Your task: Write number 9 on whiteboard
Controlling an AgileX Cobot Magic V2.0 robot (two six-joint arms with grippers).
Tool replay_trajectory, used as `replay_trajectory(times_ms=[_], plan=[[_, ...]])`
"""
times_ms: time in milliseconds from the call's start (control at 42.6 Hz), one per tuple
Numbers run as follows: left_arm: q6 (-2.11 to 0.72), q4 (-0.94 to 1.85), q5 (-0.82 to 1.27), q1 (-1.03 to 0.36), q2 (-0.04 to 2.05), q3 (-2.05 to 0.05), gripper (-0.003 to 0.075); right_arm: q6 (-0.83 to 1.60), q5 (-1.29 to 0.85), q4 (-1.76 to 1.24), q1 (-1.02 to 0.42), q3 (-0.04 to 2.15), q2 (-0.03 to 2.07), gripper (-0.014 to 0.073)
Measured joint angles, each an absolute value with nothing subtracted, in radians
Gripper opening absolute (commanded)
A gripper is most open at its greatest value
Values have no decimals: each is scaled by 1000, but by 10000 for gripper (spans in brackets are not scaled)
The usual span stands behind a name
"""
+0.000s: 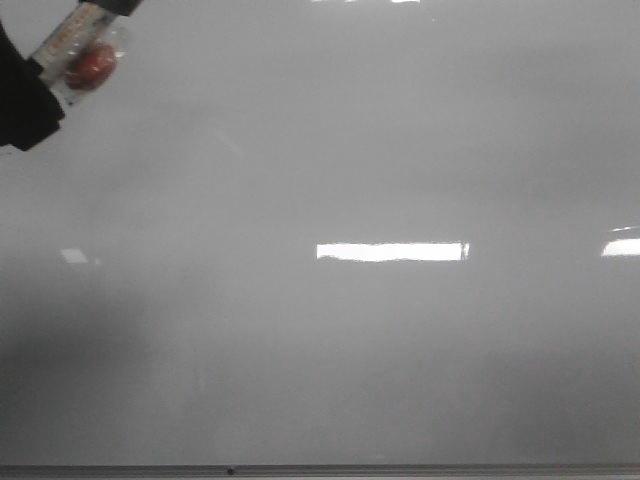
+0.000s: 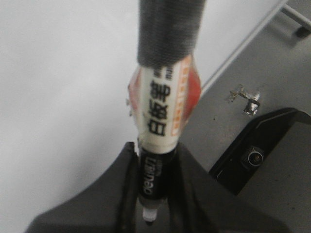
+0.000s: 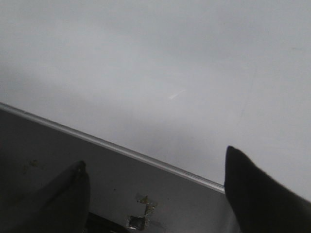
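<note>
Surface: whiteboard (image 1: 330, 150) fills the front view, pale grey and glossy, with bright light reflections (image 1: 392, 251) and a thin grey frame edge (image 1: 400, 469) along the near side.
Number 9: no drawn stroke shows anywhere on the board.
Left gripper (image 2: 153, 194): closed around a marker (image 2: 160, 116) with a white and red label, at the board's far left corner in the front view.
Right gripper (image 3: 155, 189): fingers (image 3: 252, 194) spread wide, holding nothing, over the board's frame edge.
</note>
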State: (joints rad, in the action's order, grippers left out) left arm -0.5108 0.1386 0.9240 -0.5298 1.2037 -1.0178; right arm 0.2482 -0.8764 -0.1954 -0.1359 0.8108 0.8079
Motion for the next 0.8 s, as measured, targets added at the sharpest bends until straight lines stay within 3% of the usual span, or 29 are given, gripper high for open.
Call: replay_trajectory(times_ms=[352, 798], plan=[[-577, 141, 988, -800, 1334, -1075, -19, 532, -1047, -276, -294, 924, 933, 591], [-661, 141, 988, -904, 1404, -1104, -19, 860, -1031, -504, -529, 938, 1062, 591]])
